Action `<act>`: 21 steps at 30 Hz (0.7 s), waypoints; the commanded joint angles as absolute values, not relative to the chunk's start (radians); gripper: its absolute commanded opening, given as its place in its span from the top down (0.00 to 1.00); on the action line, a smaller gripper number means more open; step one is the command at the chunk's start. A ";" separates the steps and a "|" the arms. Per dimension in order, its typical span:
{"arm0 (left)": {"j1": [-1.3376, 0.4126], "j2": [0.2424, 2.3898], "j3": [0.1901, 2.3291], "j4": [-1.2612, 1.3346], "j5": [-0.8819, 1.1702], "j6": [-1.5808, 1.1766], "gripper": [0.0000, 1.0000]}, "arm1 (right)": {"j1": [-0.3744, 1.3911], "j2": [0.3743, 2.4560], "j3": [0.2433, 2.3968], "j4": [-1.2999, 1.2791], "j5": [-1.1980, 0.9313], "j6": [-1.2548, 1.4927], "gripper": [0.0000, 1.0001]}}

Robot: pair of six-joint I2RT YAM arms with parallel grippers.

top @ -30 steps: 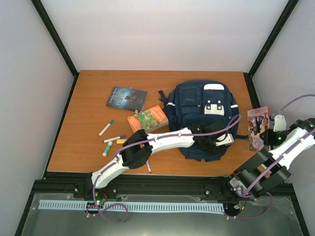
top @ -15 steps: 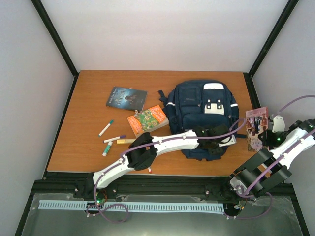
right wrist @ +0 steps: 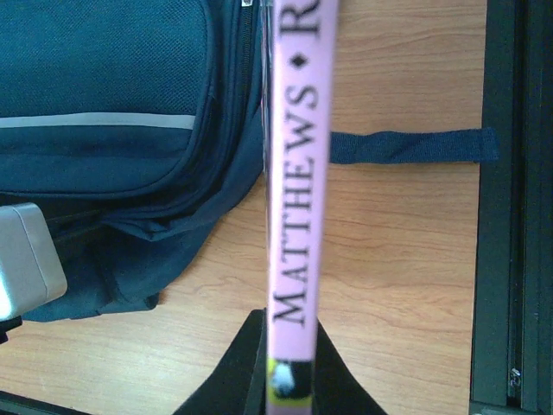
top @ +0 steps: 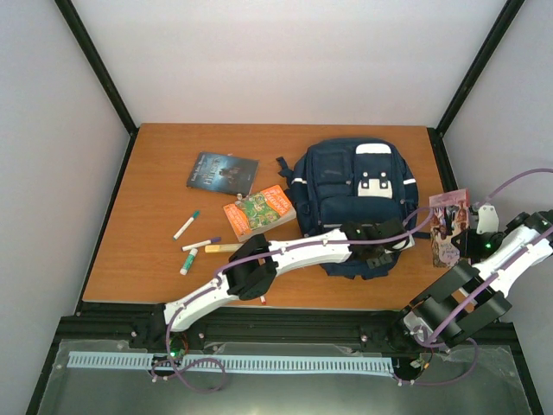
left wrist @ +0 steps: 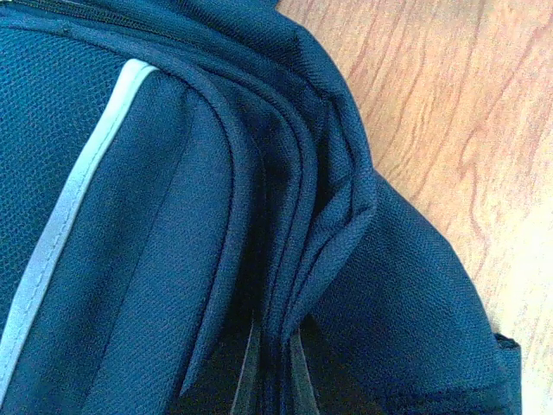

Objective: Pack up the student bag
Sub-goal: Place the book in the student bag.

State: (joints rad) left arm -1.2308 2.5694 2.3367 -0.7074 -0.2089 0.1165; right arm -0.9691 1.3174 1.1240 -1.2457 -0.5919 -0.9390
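The student bag (top: 350, 199), navy with white patches, lies flat at the table's centre-right; it also fills much of the left wrist view (left wrist: 173, 216) and the upper left of the right wrist view (right wrist: 104, 104). My left gripper (top: 380, 245) sits at the bag's near edge, shut on a fold of the bag's fabric, with its fingers (left wrist: 300, 376) pinching the fold by the opening. My right gripper (top: 462, 245) is shut on a pink book (top: 449, 226), holding it upright above the table just right of the bag. The spine (right wrist: 298, 173) reads "MATTHEWS".
A dark book (top: 222, 173) and an orange-green book (top: 259, 210) lie left of the bag. Several markers (top: 200, 245) lie near the front left. A bag strap (right wrist: 415, 145) trails right toward the black frame rail (right wrist: 514, 207).
My left gripper has drawn the bag's near edge slightly right and away. The pink book in my right gripper has tipped a little toward the bag.
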 commanded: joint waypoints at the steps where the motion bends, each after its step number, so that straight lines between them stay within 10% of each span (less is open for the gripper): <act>1: -1.223 2.524 2.385 -0.719 -0.266 0.097 0.99 | -0.977 1.291 1.108 -1.260 -0.631 -0.958 0.97; 21: -1.129 2.253 2.344 -0.624 -0.479 0.011 0.99 | -0.966 1.497 1.299 -1.504 -0.903 -0.874 0.97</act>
